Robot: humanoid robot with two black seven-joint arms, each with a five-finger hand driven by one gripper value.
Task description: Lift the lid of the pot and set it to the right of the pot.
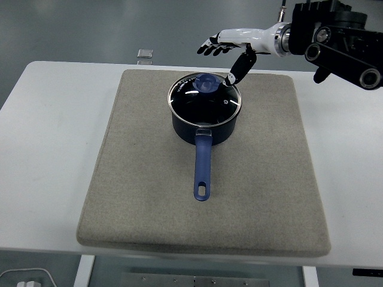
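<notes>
Dark blue saucepan (202, 122) with a long blue handle sat on the grey felt mat (149, 197) covering most of the white table (48, 137), handle pointing toward the near edge. Round glass lid (204, 98) with blue knob (207, 82) was seated on the pot. Right hand (230, 49), white and black, hovered above the pot's far-right rim, fingers extended and spread, thumb angled down toward the lid edge, grasping nothing. Small clear object (143, 55) lay at the table's far edge.
</notes>
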